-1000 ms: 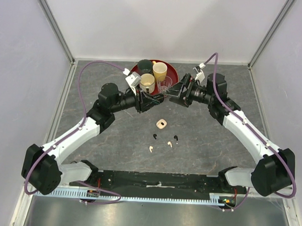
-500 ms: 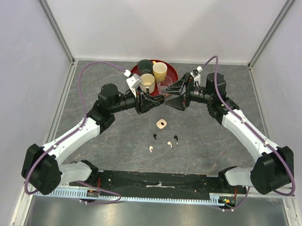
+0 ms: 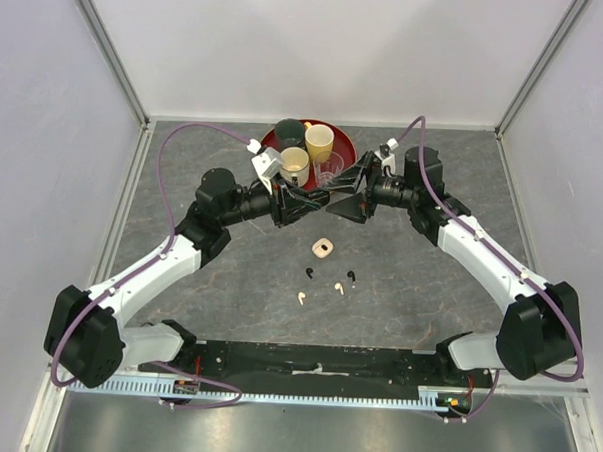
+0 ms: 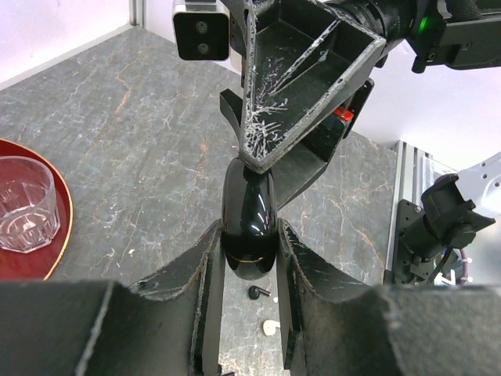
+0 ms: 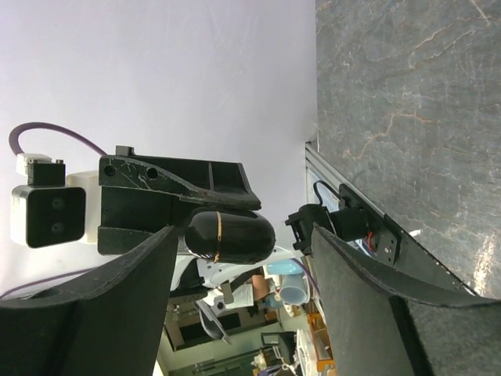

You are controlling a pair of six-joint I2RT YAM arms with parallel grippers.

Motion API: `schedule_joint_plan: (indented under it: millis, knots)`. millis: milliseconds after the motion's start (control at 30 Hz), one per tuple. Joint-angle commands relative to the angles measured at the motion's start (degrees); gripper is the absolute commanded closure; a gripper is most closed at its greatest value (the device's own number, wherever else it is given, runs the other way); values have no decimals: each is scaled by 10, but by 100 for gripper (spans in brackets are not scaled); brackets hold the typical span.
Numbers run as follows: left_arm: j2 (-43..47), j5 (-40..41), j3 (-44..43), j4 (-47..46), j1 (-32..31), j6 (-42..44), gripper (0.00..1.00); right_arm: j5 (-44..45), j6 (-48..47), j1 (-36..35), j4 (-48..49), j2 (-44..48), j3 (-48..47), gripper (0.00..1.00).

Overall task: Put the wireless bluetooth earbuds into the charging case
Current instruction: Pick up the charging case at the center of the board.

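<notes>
Left hand [image 4: 250, 239]: clamped on black case [image 4: 249, 210].
Right hand [image 3: 339, 191]: fingers apart, shifted toward 9 o'clock, nearer the case.
Earbuds [image 3: 339, 287]: unmoved on surface [image 3: 430, 252], 6 o'clock of hands.

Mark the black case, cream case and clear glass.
black charging case [image 4: 249, 227], left wrist view, glossy body.
cream charging case [image 3: 322, 249], top external view, its middle.
clear glass [image 4: 27, 210], left wrist view, side wall.

On my left wrist feed the red tray [image 4: 35, 262] and clear cup [image 4: 23, 204] run off the left edge, and the charging case [image 4: 249, 205] is partly hidden by the left gripper [image 4: 250, 235] pinching it.
</notes>
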State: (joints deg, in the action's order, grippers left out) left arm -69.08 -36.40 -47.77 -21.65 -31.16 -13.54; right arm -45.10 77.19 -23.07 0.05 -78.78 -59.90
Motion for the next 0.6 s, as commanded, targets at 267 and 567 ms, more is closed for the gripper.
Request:
schedule_joint_plan:
  millis: [267,567]
  knots:
    - [-7,-2,0,-45,0,8,97,0,67,-14,53,3,28,30]
    - [-10,-17,0,-46,0,2,96,4,83,-15,85,1,42,37]
